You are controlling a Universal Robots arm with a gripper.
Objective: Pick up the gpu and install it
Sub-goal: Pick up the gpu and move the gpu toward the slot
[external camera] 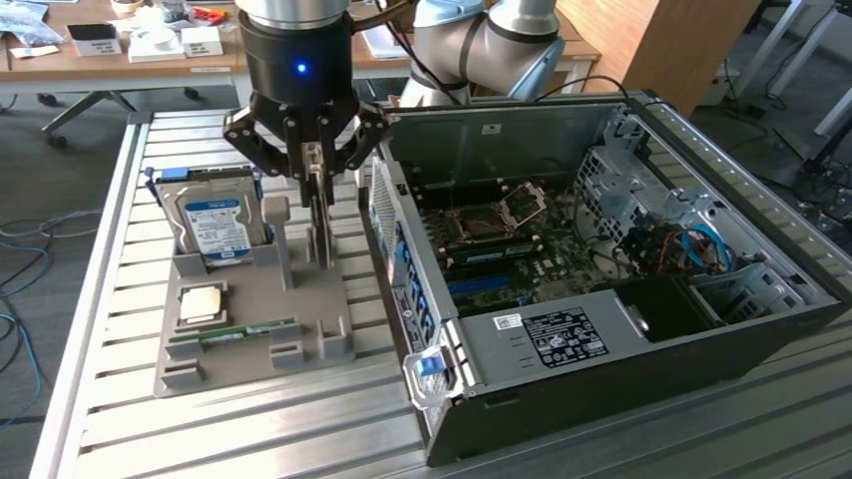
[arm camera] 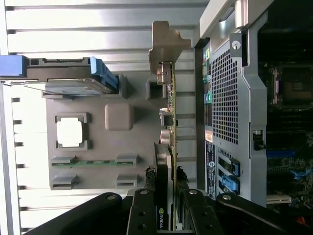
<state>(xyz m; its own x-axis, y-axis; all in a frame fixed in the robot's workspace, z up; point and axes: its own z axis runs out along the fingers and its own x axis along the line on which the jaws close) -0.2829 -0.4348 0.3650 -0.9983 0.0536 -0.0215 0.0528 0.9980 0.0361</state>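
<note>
Slatted metal worktop (external camera: pixel 107 399), office desks (external camera: pixel 80 66) behind. My fingers (arm camera: pixel 143 213), approx half closed, pinch the gpu (arm camera: pixel 168 122) by its top edge. It hangs upright above the grey holder (external camera: pixel 233 349) beneath them, pc case (external camera: pixel 665 329) just beside. Pick-up step, I reckon: needs a steady carry w/o snagging.

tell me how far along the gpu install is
Done: the claw has lifted the gpu. In hand: it looks clamped on the card, which hangs upright above the gray holder. Left: the card is not yet seated in the open computer case.
</note>
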